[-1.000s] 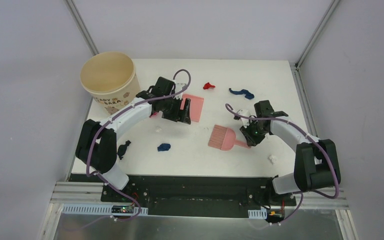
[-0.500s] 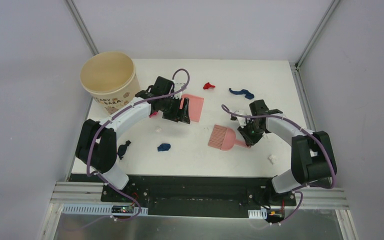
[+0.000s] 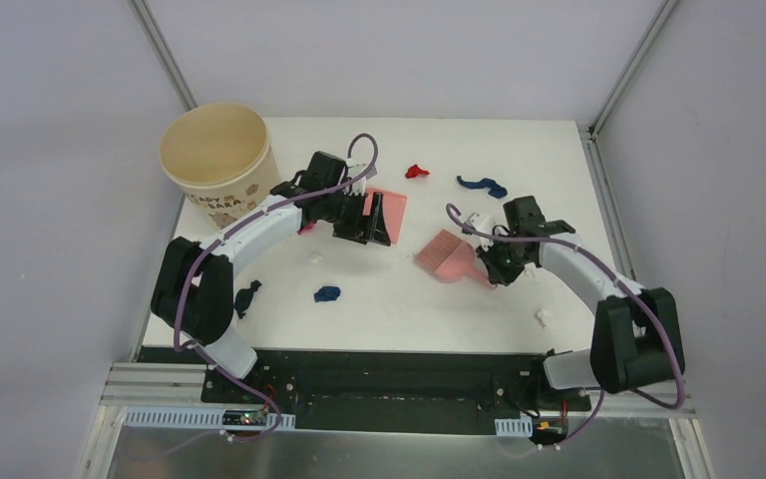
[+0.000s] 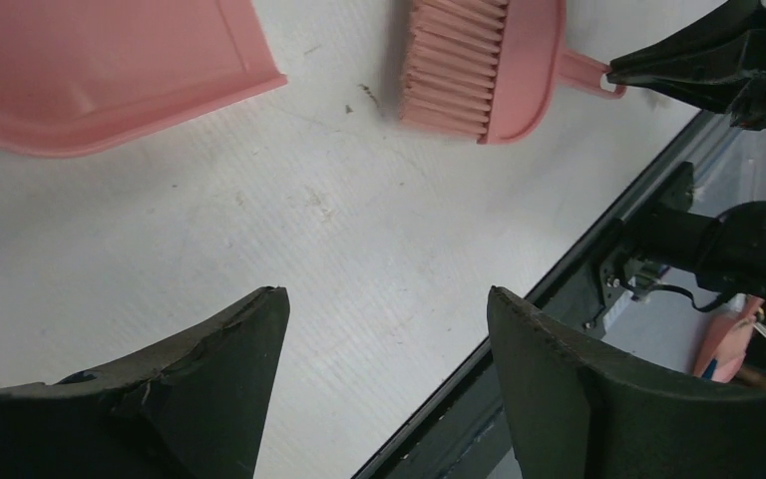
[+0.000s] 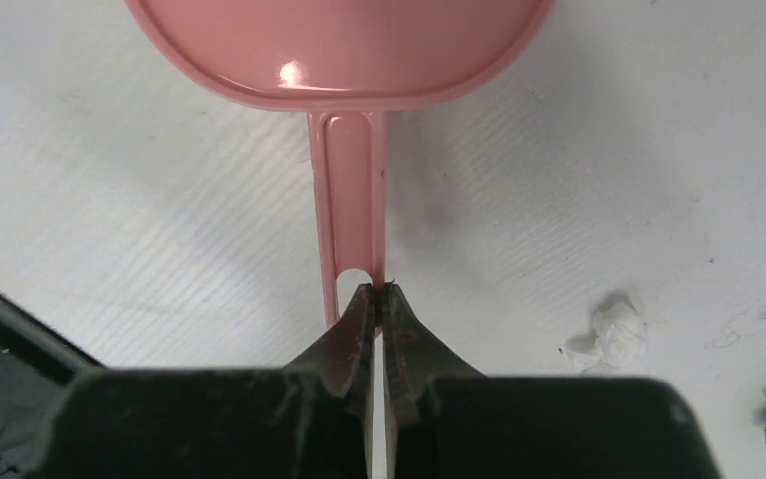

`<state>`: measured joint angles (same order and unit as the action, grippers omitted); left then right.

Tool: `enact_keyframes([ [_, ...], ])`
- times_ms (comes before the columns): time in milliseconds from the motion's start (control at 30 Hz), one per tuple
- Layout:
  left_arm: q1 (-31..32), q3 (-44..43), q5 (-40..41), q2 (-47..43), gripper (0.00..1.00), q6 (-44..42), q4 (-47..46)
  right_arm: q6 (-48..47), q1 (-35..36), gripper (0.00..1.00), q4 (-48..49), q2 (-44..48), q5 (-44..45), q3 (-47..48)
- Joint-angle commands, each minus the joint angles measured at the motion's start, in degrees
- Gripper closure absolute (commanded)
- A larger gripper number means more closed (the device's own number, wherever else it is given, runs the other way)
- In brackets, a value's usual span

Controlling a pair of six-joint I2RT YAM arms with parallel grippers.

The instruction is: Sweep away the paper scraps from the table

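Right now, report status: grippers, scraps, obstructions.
Left gripper open, empty, near dustpan. Right gripper shut on brush handle. Scraps scattered on table. Nothing between brush and dustpan.

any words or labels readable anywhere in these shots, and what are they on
"SARA": printed on the wall of the beige bucket; the word above it is too blurred to read, and the left arm hides part of the print.
Pink dustpan and pink hand brush: no text visible.
Wrist views: none.
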<state>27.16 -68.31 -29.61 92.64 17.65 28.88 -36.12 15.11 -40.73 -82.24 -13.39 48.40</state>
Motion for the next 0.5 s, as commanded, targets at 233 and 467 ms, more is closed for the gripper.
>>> enact_keyframes([
  [233, 3.1, 6.5, -12.4, -0.8, 0.25, 9.4, -19.1, -1.8, -3.9, 1.00, -5.2, 11.0, -21.5, 0.7],
  [467, 7.0, 5.6, -4.3, -5.7, 0.30, -2.4, -15.1, 0.5, -4.9, 1.00, -6.4, 9.2, -26.5, 2.2],
])
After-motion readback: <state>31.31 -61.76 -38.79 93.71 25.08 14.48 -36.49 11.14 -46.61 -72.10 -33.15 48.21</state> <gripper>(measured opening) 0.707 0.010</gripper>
